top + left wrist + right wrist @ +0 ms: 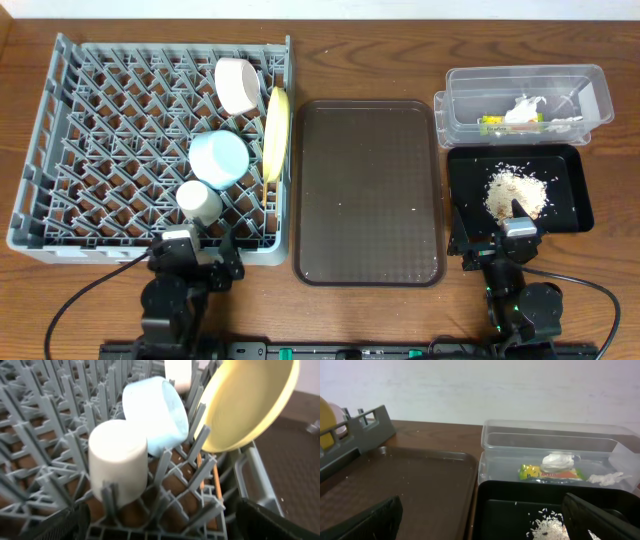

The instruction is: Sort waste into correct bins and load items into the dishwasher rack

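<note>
The grey dishwasher rack (100, 130) holds a white bowl (237, 85), a yellow plate (277, 120) on edge, a light blue bowl (219, 158) and a small white cup (199, 200). Thin wooden chopsticks (218, 491) show between pegs under the plate. The clear tub (590, 95) contains white tissue (524, 108) and a yellow-green wrapper (495, 124). Rice crumbs (515, 193) lie in the black tray (570, 185). My left gripper (190, 262) is open at the rack's near edge, empty. My right gripper (505, 245) is open and empty at the black tray's near edge.
A brown serving tray (368, 190) with a few stray crumbs lies between the rack and the bins. Bare wooden table runs along the front edge around both arm bases.
</note>
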Robot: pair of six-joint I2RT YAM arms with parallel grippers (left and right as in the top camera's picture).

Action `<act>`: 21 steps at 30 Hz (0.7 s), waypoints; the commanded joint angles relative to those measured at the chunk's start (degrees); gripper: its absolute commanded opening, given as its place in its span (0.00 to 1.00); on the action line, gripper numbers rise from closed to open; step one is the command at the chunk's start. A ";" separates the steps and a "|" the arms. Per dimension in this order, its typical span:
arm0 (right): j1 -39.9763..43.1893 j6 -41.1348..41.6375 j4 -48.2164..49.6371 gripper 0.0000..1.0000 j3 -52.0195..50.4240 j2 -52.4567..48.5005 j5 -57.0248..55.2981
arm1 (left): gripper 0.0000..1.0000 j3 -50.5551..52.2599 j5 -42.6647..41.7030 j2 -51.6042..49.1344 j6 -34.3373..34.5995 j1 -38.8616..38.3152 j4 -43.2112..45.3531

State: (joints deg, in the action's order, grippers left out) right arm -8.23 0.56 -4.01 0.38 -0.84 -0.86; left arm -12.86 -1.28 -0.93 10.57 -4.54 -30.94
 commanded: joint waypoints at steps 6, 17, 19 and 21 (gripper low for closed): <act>-0.68 -0.85 -0.26 0.99 -0.07 0.13 0.24 | 0.94 9.20 1.22 0.83 -0.24 0.31 19.65; -0.68 -0.85 -0.26 0.99 -0.07 0.13 0.26 | 0.94 12.66 2.86 0.83 -7.13 0.35 26.86; -0.68 -0.85 -0.26 0.99 -0.07 0.13 0.24 | 0.94 12.66 2.73 0.83 -7.10 0.35 26.88; -0.68 -0.85 -0.26 0.99 -0.07 0.13 0.24 | 0.94 12.66 2.84 0.83 -7.13 0.35 26.91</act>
State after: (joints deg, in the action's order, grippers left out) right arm -8.23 0.56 -4.01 0.38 -0.86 -0.86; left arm -1.17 0.56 -0.56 4.86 -4.49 -1.52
